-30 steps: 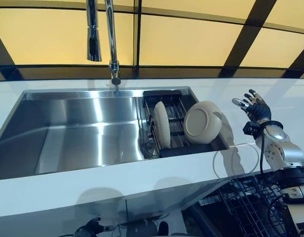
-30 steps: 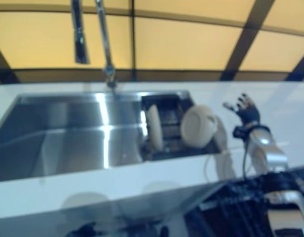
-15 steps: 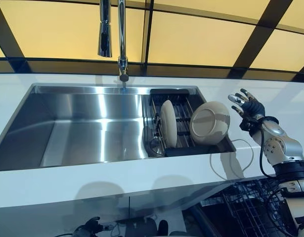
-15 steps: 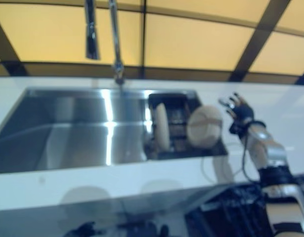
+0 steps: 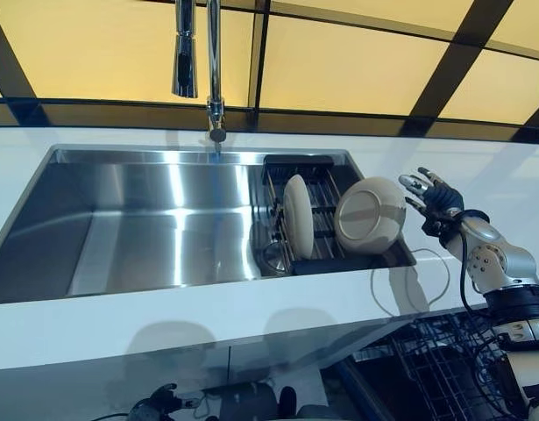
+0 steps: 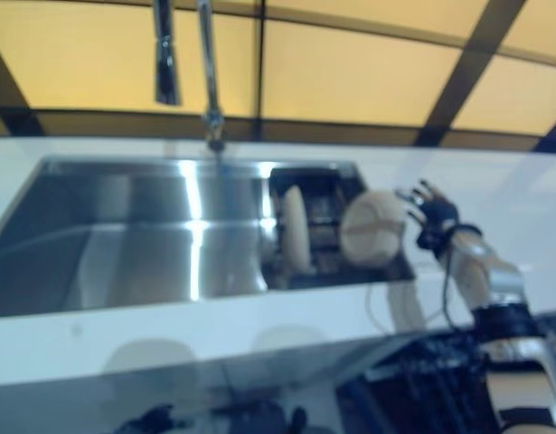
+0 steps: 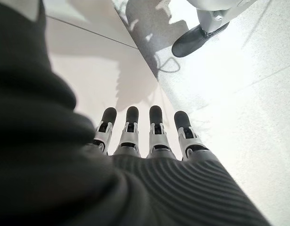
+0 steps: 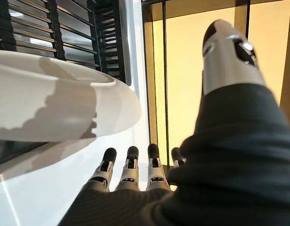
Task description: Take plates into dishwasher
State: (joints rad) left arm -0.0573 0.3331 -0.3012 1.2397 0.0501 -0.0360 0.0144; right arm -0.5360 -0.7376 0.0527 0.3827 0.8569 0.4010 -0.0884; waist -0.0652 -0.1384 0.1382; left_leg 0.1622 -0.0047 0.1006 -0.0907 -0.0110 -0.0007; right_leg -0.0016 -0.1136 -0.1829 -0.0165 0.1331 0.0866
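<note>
Two cream plates [image 5: 369, 216], upright, round, glossy

Stainless sink [image 5: 146, 219] set into white countertop [image 5: 164, 316], basin bare across its left and middle part. Black wire rack [image 5: 308, 219] seated against sink's right wall, reaching to its back right corner. Chrome tap [image 5: 215, 70] rising from countertop behind sink's back edge, spray head [image 5: 184, 53] hanging just left of the stem. Amber wall panels [image 5: 339, 70] behind, split by dark strips. Pale floor [image 7: 239, 94] below, in left wrist view.
</note>
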